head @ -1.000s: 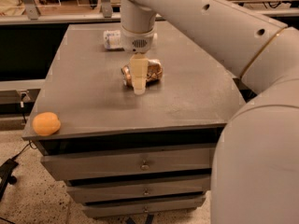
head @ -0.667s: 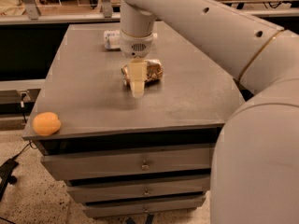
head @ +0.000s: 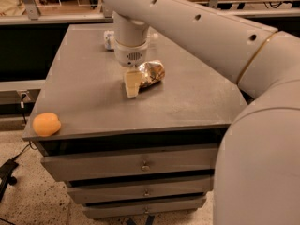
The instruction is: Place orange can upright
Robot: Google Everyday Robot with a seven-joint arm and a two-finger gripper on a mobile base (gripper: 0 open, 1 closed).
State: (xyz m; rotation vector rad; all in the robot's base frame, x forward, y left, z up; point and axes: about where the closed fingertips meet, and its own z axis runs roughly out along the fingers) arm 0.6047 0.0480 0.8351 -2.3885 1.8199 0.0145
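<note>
Little moved: gripper [head: 135, 82] edged slightly left beside the can [head: 152, 73] (lying sideways, not yet upright); whether it grips, I cannot tell.

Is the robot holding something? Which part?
Cannot tell for sure: the gripper sits right at one end of the orange can, which lies on its side.

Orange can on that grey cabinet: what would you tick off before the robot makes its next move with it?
1. Orange can upright: not ok, it lies on its side.
2. Gripper at the can: ok, lowered right beside it.
3. Firm hold on the can: cannot tell.
4. Cabinet top fit for standing it: ok, flat grey surface next to the can.
5. Orange fruit out of the way: ok, at the front corner, well apart.
</note>
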